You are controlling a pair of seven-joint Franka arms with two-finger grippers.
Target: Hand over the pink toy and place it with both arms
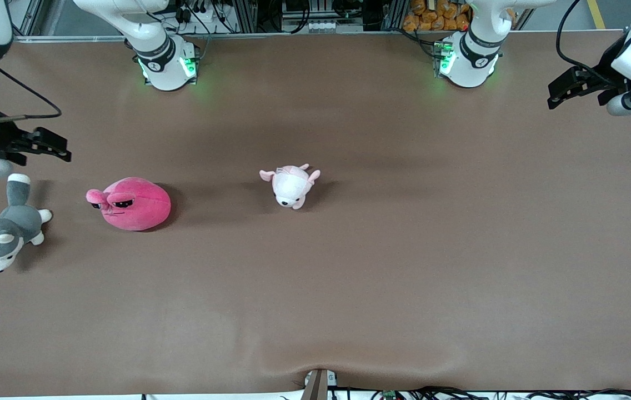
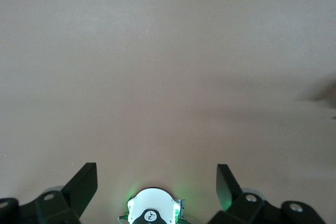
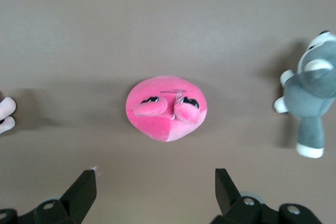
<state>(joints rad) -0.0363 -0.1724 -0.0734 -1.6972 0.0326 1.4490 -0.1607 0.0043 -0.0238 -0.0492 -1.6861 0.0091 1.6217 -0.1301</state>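
Note:
The pink toy [image 1: 132, 204], a hot-pink round plush with two eye bumps, lies on the brown table toward the right arm's end. It shows whole in the right wrist view [image 3: 167, 108]. My right gripper [image 1: 63, 150] hangs open and empty over the table's right-arm end, apart from the toy; its jaws stand wide in the right wrist view [image 3: 155, 173]. My left gripper [image 1: 553, 95] hangs open and empty over the left arm's end of the table. The left wrist view shows its wide jaws [image 2: 156, 168] over bare table and the left arm's base [image 2: 152, 209].
A small pale pink-and-white animal plush [image 1: 291, 186] lies mid-table. A grey-and-white husky plush [image 1: 4, 230] lies at the right arm's end, nearer the front camera than the right gripper; it also shows in the right wrist view [image 3: 310, 93].

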